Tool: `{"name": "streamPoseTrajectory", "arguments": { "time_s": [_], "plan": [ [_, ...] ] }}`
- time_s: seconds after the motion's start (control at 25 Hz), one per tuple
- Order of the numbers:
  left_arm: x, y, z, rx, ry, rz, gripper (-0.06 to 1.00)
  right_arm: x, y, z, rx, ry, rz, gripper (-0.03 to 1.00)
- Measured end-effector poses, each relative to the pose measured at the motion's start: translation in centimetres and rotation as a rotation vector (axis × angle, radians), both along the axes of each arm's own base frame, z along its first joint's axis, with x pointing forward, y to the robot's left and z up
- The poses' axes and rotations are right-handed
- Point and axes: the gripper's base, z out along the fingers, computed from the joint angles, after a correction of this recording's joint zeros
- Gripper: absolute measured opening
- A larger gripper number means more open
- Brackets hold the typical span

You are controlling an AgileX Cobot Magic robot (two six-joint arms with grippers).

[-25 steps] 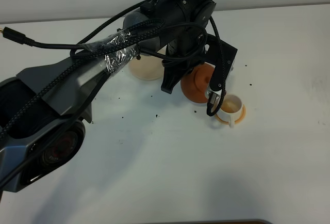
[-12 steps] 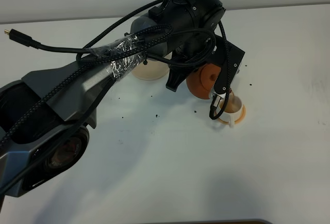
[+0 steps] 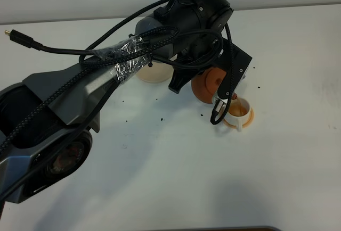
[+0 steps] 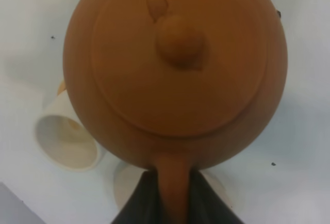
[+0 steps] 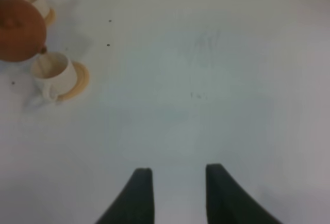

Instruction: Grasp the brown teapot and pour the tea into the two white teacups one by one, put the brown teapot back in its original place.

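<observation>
Spillage worries us — left end effector (image 4: pixel 172 190) pinches the brown teapot (image 3: pixel 205 84) over a teacup (image 3: pixel 238 109); overtilting floods the table (image 3: pixel 160 183).

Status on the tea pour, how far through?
Done: the brown teapot is off the beige coaster, with the left gripper shut on its handle.
In hand: the teapot is tilted, spout over the near teacup, which holds amber tea.
Left: the other teacup, contents unclear from here, then the teapot back on the coaster. The right gripper is open and holds nothing.
</observation>
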Motion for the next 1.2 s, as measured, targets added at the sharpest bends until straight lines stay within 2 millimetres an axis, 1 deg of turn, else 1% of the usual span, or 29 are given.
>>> {"name": "streamPoseTrajectory", "arguments": {
  "time_s": [0.4,0.72,1.2],
  "plan": [
    [0.25,0.22,0.13,0.048,-0.027,-0.048,0.10,0.00,0.00,0.00,0.000,0.000,0.000,0.24],
    [0.39,0.04,0.18,0.038,-0.042,-0.074,0.10,0.00,0.00,0.00,0.000,0.000,0.000,0.24],
    [0.57,-0.13,0.26,0.061,-0.059,-0.163,0.10,0.00,0.00,0.00,0.000,0.000,0.000,0.24]
  ]
}}
